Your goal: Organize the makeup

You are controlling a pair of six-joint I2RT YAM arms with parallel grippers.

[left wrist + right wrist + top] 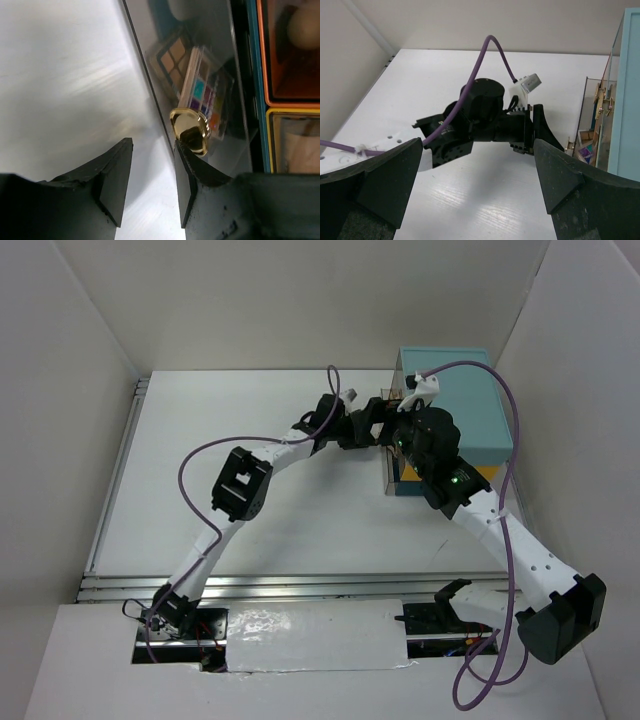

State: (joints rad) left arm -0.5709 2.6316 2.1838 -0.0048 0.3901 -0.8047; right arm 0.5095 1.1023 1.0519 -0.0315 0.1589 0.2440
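Both grippers open and empty beside the case's open clear drawer.
My left gripper (152, 146) stands partly open, its right finger just beside the gold handle (189, 131) on the clear drawer (155, 35). Inside the drawer, upper centre, lean the eyeshadow palettes (205, 92); a sponge (305, 25) sits upper right. My right gripper (477, 145) is spread wide, with the teal case (626, 100) at the right edge.
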